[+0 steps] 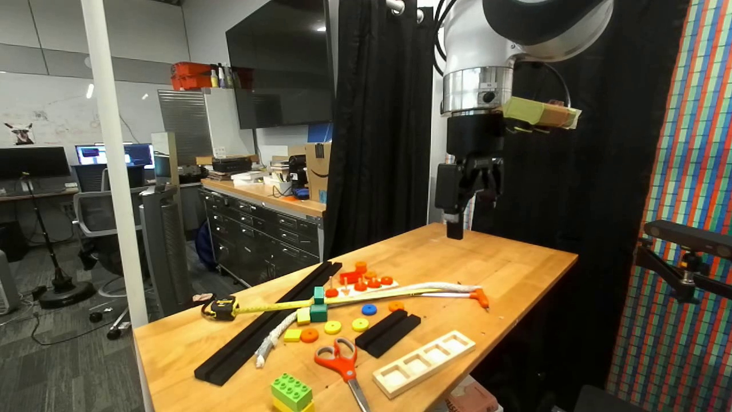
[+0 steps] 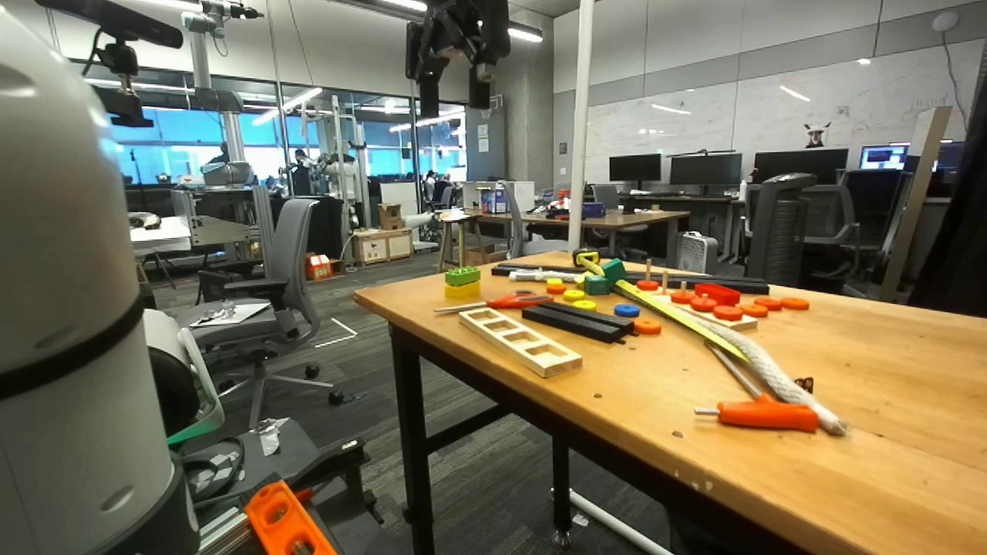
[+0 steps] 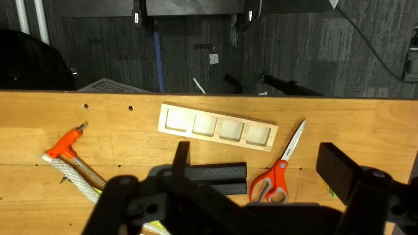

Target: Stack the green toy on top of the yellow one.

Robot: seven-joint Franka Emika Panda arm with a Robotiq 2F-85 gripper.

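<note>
The green toy [image 1: 292, 391] is a bright green studded block. It sits on top of the yellow block [image 1: 280, 405], near a table corner, and the pair looks upright. In an exterior view the green block [image 2: 463, 276] rests squarely on the yellow block [image 2: 461, 291]. In the wrist view only a sliver of the green block [image 3: 332, 193] shows behind a finger. My gripper [image 2: 455, 100] is open and empty, high above the table and apart from both blocks. In the wrist view its fingers are wide apart [image 3: 253, 155], with scissors on the table far below between them.
Near the blocks lie orange scissors [image 1: 346, 366], a wooden compartment tray [image 1: 423, 364] and a black grooved piece [image 1: 389, 333]. Further along are a tape measure [image 1: 222, 308], dark green blocks [image 1: 318, 312], discs, a pegboard, rope and an orange-handled tool [image 2: 763, 414].
</note>
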